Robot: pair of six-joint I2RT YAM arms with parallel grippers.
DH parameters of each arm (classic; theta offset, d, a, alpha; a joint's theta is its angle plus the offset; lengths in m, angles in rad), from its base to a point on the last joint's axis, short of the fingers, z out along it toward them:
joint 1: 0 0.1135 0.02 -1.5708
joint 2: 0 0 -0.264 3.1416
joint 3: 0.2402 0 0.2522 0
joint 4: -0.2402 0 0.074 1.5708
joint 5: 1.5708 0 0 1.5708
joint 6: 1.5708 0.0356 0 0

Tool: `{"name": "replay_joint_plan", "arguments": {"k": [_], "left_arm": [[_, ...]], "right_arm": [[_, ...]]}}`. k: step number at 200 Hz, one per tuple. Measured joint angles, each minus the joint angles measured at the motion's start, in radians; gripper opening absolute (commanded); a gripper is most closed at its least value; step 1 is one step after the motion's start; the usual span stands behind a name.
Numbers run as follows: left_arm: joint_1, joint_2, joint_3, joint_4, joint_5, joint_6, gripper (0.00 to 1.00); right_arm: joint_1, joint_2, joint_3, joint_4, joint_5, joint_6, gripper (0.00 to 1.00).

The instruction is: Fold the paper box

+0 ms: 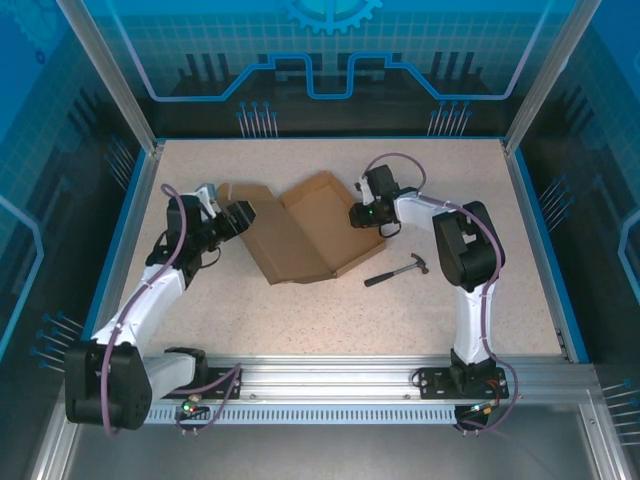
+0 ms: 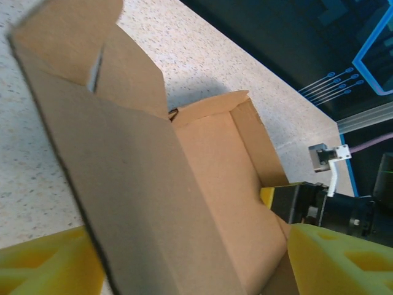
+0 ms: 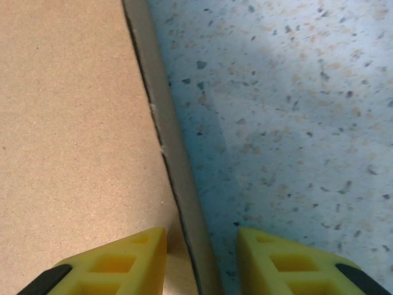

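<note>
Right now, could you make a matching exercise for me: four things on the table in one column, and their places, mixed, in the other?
1 paper box
2 hammer
3 left gripper
4 right gripper

a lying free on the table
b astride the box's right wall
c mid-table, partly folded
d astride the box's left panel

Pairs: 1-c, 2-a, 3-d, 4-b

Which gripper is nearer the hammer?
Right. The right gripper straddles the right wall of the paper box, close to the hammer lying just off that side. The left gripper is at the box's left flap, with the whole box in between.
</note>
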Motion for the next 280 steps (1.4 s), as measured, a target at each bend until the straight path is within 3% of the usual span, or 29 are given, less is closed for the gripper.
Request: {"name": "replay_joint_plan", "arguments": {"k": [94, 132, 158, 221, 247, 280], "left_arm": [[-0.003, 0.159, 0.163, 0.035, 0.043, 0.042, 0.72], [-0.003, 0.217, 0.206, 0.035, 0.065, 0.057, 0.73], [-0.004, 0.234, 0.222, 0.035, 0.076, 0.058, 0.73], [-0.013, 0.236, 0.254, 0.035, 0.091, 0.082, 0.73], [-0.018, 0.236, 0.254, 0.035, 0.093, 0.085, 0.73], [-0.018, 0.236, 0.254, 0.035, 0.093, 0.085, 0.73]], "right_arm": [[0.041, -0.006, 0.050, -0.053, 0.031, 0.009, 0.63], [0.027, -0.106, 0.043, -0.130, 0.096, 0.004, 0.74], [0.021, -0.266, -0.037, -0.155, 0.145, 0.031, 0.77], [0.021, -0.672, -0.450, -0.259, 0.193, 0.229, 0.77], [0.020, -0.735, -0.571, -0.296, 0.193, 0.291, 0.74], [-0.009, -0.689, -0.607, -0.286, 0.188, 0.329, 0.73]]}}
